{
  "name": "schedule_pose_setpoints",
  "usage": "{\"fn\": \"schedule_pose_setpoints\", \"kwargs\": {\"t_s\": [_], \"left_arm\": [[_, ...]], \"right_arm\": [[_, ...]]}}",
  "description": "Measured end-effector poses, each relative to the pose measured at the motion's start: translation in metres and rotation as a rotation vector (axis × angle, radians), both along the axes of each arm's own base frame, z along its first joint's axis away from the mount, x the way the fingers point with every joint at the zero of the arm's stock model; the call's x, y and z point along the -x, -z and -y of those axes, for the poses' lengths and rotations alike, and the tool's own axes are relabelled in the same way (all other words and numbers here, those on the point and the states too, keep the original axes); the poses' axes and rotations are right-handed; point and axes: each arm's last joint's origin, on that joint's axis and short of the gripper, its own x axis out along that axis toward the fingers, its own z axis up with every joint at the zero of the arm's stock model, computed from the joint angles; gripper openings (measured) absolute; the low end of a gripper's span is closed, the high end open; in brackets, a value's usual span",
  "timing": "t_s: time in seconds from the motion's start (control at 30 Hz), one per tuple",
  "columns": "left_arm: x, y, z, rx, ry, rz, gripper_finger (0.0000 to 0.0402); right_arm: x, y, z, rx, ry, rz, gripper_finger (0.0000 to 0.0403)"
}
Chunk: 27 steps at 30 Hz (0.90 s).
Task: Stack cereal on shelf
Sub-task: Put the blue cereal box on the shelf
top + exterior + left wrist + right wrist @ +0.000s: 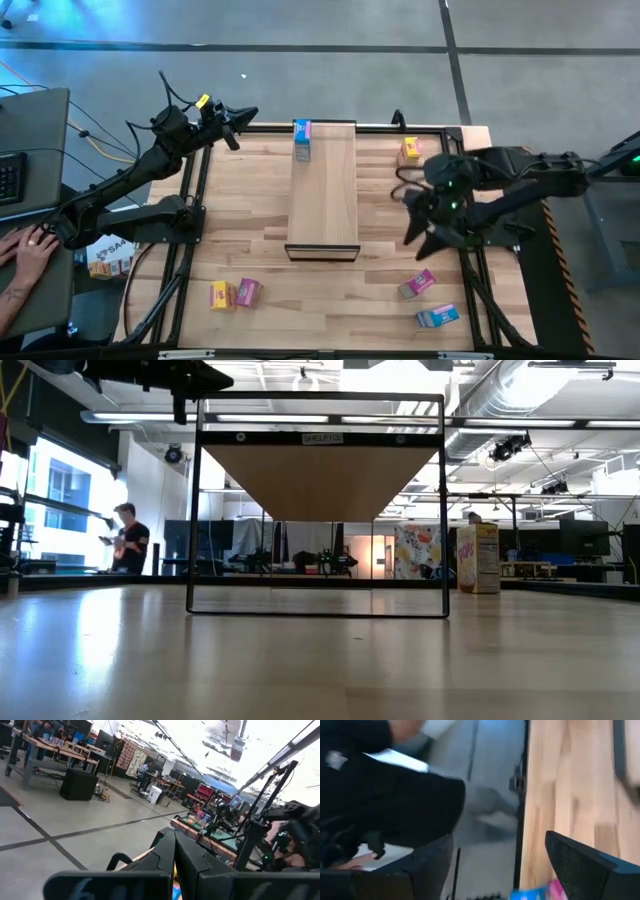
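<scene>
The shelf (322, 190) is a pale plank on a black frame in the middle of the table; the low view shows its underside (320, 475). One blue cereal box (303, 140) stands on its far end. On the table lie a yellow box (410, 150) at the far right, a pink box (417, 284) and a blue box (437, 317) at the near right, and a yellow box (220, 294) beside a pink box (247, 291) at the near left. My left gripper (238, 125) is shut and empty, raised at the far left, left of the shelf's far end. My right gripper (418, 245) is open and empty, right of the shelf, above the pink and blue boxes (535, 892).
The shelf's black frame posts (190, 510) stand on the table, and black rails (190, 200) run along the table's left and right sides. A person's hand (25, 250) rests on a desk left of the table. Another person (125, 538) stands far behind.
</scene>
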Motion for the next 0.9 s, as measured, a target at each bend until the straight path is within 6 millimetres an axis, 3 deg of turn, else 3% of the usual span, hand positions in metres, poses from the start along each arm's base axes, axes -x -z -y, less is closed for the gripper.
{"fn": "schedule_pose_setpoints", "kwargs": {"t_s": [0.13,0.27,0.53,0.73,0.9], "left_arm": [[0.000,0.000,0.000,0.000,0.003,0.000,0.0000],[0.000,0.000,0.001,-0.006,0.041,-0.003,0.0000],[-0.001,0.000,0.001,-0.027,0.051,-0.014,0.0000],[-0.001,0.000,0.002,-0.032,0.055,-0.017,0.0000],[-0.001,0.000,0.002,-0.032,0.055,-0.017,0.0000]], "right_arm": [[0.002,-0.010,-0.029,0.155,0.009,-0.120,0.0319],[0.002,-0.008,-0.064,0.285,0.034,-0.188,0.0319],[0.024,0.038,-0.140,0.445,-0.118,-0.374,0.0319],[0.038,0.071,-0.173,0.589,-0.171,-0.410,0.0319],[0.049,0.095,-0.187,0.734,-0.158,-0.359,0.0319]]}}
